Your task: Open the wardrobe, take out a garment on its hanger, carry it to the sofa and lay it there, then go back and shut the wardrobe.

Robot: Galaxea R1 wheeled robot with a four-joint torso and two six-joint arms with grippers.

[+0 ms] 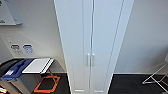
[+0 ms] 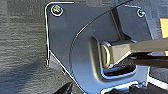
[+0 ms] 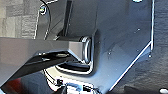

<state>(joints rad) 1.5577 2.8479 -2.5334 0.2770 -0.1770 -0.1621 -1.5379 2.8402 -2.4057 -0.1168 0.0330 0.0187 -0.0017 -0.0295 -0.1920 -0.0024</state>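
Note:
The tall white wardrobe (image 1: 92, 45) stands straight ahead in the head view, against a pale wall. Both panelled doors are shut, meeting at a thin vertical seam. Two small vertical white handles (image 1: 90, 60) sit side by side low on the doors. The garment, the hanger and the sofa are hidden from these views. The wrist views look down past the robot's own dark plates onto grey carpet.
Left of the wardrobe stands a grey bin with a blue lid (image 1: 15, 68) and a white-topped stand beside it. The stand's orange legs rest on the dark floor. A white metal rack (image 1: 157, 78) stands at the right. Notices (image 1: 22, 48) hang on the wall.

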